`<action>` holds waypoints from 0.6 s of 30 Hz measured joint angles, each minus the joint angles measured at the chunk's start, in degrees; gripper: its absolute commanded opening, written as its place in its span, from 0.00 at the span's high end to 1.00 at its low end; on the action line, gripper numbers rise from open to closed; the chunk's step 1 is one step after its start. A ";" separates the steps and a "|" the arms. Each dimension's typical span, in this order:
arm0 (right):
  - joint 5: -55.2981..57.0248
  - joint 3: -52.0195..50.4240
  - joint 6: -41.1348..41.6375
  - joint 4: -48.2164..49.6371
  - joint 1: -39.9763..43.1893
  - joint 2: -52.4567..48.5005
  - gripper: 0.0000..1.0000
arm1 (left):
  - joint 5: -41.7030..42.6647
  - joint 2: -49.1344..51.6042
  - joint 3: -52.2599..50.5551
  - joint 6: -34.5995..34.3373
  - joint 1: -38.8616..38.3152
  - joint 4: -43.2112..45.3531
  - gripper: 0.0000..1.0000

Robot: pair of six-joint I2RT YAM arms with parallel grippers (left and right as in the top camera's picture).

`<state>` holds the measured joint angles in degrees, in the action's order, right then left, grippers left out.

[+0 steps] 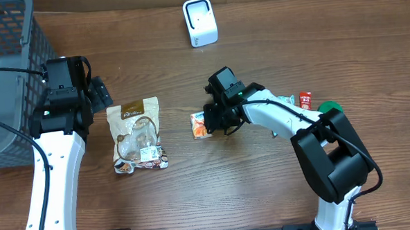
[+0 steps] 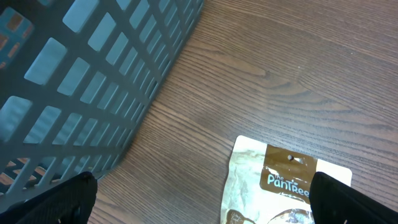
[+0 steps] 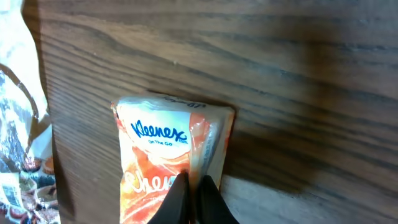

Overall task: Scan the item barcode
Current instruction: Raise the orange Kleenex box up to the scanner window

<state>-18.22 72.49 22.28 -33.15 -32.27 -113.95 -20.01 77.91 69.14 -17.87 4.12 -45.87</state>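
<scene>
Overhead view: soft even light from above, table (image 1: 195, 198) bright, shadows faint. Left wrist view: basket (image 2: 74, 74) slightly out of focus. Right wrist view: dimmer, dark shadow right of tissue pack (image 3: 161, 149), print sharp, fingertips (image 3: 177, 204) blurred.

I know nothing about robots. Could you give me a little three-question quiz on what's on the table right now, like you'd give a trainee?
1. Short answer: which lies nearer the grey basket, the snack pouch or the Kleenex pack?
2. Multiple choice: the right arm's jaws are shut on A) the snack pouch, B) the Kleenex pack, C) nothing.
3. True or false: the left arm's jaws are shut on the snack pouch.

Key: 1, the snack pouch. 2, B. 3, false: they stand open and empty.
</scene>
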 measured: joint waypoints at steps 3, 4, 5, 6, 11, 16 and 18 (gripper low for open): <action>1.44 0.63 -2.14 -3.10 1.14 2.60 0.96 | 0.00 0.00 0.00 0.00 0.00 0.00 0.00; 1.86 0.68 -2.49 -3.50 1.16 3.52 0.96 | 0.00 0.00 0.00 0.00 0.00 0.02 0.00; 2.95 1.07 -3.02 -3.85 1.33 5.79 0.96 | 0.00 0.00 0.00 0.00 0.00 0.02 0.00; 4.00 1.86 -3.37 -3.76 1.44 8.22 0.96 | 0.00 0.00 0.00 0.00 0.00 0.00 0.00; 8.00 4.85 -4.15 -3.91 1.49 15.85 0.96 | 0.00 0.00 0.00 0.00 0.00 0.00 0.00; 9.62 12.33 -5.57 -13.53 1.84 18.08 0.97 | 0.00 0.00 0.00 0.00 0.00 0.00 0.00; 9.64 16.85 -7.10 -19.17 2.10 17.86 0.97 | 0.00 0.00 0.00 0.00 0.00 0.07 0.00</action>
<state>-8.58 89.34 15.18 -52.31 -30.17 -96.09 -20.01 77.91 69.14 -17.87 4.12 -45.80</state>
